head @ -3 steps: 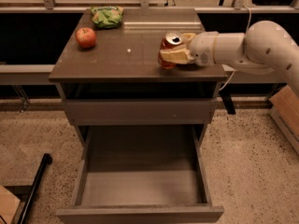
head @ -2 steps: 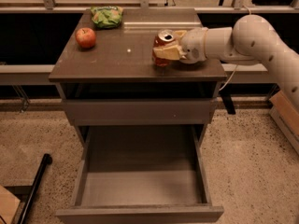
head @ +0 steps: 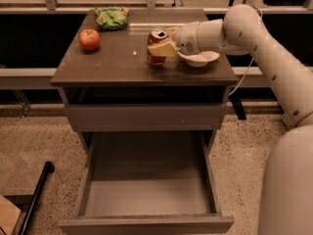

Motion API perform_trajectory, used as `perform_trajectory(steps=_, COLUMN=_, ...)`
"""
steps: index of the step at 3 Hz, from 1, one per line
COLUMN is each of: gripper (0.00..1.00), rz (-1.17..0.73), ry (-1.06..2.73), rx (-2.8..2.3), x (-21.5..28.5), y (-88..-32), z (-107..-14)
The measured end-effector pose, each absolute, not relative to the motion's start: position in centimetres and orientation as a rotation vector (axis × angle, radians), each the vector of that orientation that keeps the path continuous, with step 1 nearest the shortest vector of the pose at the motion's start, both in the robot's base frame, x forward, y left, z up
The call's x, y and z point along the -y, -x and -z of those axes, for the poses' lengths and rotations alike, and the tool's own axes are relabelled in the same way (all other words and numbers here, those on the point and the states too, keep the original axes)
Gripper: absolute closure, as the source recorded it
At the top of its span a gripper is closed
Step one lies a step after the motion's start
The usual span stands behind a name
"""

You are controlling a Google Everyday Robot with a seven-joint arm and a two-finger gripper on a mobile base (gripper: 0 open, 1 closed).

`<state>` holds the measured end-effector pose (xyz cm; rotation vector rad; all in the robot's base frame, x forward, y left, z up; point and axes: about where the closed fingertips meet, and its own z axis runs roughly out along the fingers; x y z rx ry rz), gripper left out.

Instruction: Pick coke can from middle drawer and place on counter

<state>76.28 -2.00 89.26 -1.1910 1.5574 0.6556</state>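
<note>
Coke can (head: 157, 47) is on the counter (head: 117, 60), right of centre, upright, with its base at the surface. The gripper (head: 160, 46) is at the can, reaching in from the right. One tan finger crosses the can's near side and the other sits behind it, and the pincer is opening at the can. The white arm (head: 254, 38) runs off to the right and down the right edge of the view.

Around it on the counter:
- White bowl (head: 200, 58) is just right of the can, under the gripper's wrist. Its inside is mostly hidden, so I can't tell the contents.
- Red apple (head: 89, 39) is on the left side, well apart from the can.
- Green snack bag (head: 112, 17) is at the far left corner, beyond the apple.
- A small white speck lies between the apple and the can.

Below the counter there is a dark open slot, then a closed drawer front (head: 146, 116). Under that, the middle drawer (head: 146, 224) is pulled out toward the near side, and its flat grey floor and low side walls are in view.

On the floor at near left there is a black pole (head: 36, 197) lying at a slant, with a cardboard corner (head: 7, 219) beside it. The ground is speckled.
</note>
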Motion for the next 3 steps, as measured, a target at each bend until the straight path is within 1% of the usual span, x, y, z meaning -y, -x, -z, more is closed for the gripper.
perform_trajectory(steps=1, gripper=0.62, rz=-0.681, ry=1.241, rx=-1.560, x=0.42, y=-77.13, z=-88.91)
perform_trajectory(steps=2, gripper=0.40, rz=-0.685, ry=1.245, rx=-1.556, x=0.12, y=-77.13, z=-88.96)
perform_trajectory(steps=3, gripper=0.09, rz=-0.692, ry=1.249, rx=-1.556, x=-0.34, y=-77.11, z=-88.73)
